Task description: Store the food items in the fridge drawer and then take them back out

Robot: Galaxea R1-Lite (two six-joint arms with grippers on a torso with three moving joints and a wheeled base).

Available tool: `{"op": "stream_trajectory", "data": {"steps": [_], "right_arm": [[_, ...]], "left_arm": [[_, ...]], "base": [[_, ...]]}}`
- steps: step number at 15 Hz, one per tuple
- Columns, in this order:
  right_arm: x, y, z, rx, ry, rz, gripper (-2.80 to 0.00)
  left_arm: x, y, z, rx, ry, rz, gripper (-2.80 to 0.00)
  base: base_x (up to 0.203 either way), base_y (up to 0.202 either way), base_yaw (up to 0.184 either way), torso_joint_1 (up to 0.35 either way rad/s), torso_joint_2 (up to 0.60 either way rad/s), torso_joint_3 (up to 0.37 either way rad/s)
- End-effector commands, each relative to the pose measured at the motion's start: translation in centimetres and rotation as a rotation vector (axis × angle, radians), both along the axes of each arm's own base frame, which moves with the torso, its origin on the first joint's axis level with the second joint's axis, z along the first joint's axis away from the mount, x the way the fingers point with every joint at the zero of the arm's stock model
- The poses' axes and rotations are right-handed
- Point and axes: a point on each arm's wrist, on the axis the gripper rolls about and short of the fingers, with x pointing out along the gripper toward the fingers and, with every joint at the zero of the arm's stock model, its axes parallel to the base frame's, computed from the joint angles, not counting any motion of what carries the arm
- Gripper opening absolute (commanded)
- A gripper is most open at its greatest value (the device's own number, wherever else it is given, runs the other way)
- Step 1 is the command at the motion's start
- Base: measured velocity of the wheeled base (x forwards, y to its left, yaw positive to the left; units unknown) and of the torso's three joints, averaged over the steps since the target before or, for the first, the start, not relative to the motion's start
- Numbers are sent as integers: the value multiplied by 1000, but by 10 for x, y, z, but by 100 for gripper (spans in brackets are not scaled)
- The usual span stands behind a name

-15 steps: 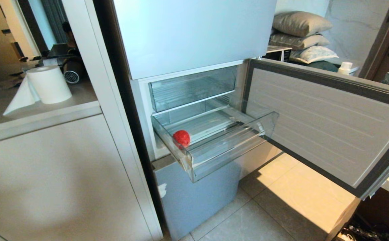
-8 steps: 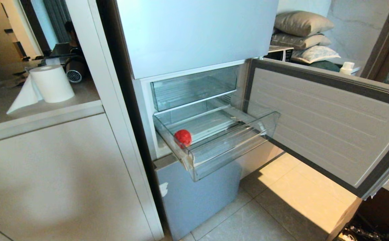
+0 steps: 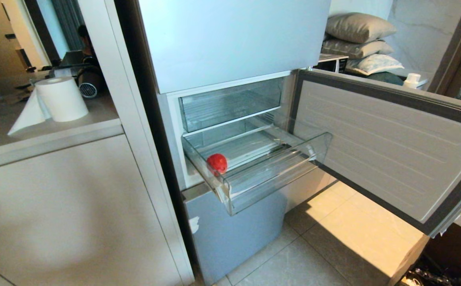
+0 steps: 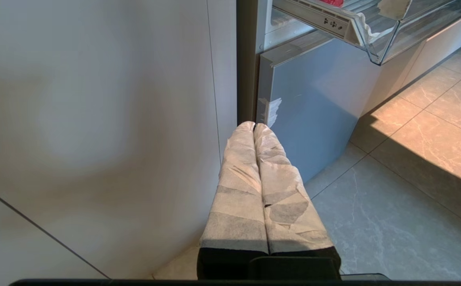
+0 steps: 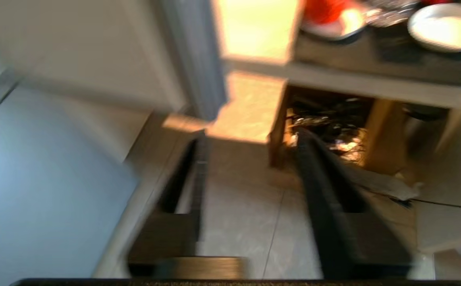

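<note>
Head view: the drawer point(image 3: 272, 174), clear plastic, stood pulled out from the fridge point(image 3: 230, 43) with the middle door point(image 3: 389, 147) swung wide toward 3 o'clock. One apple point(image 3: 217, 164) lay on the ribbed base in the drawer's near corner at 9 o'clock, just behind the front lip; no other food showed. Neither arm appeared in this view. Left wrist view: the left tool point(image 4: 254, 127), its padded fingers pressed together and empty, hung low beside the cabinet point(image 4: 95, 119), below the drawer and pointing at the bottom door point(image 4: 313, 99). Right wrist view: the right tool point(image 5: 250, 159) had its fingers spread with nothing between them, over the floor point(image 5: 238, 222) near the fridge base. Judged stage: storing appears done; the apple awaited retrieval, and no grasp had begun.
</note>
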Motion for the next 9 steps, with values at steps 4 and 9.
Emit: {"op": "stream_trajectory", "data": {"steps": [4,9], "right_arm": [[49,-64,-14,49,-1,-97,0],[79,-102,-31,-25,-68,-184,0]], "left_arm": [[0,0,0,0,0,0,-280],[0,0,0,0,0,0,-280]], "base": [[0,0,0,0,0,0],[0,0,0,0,0,0]]}}
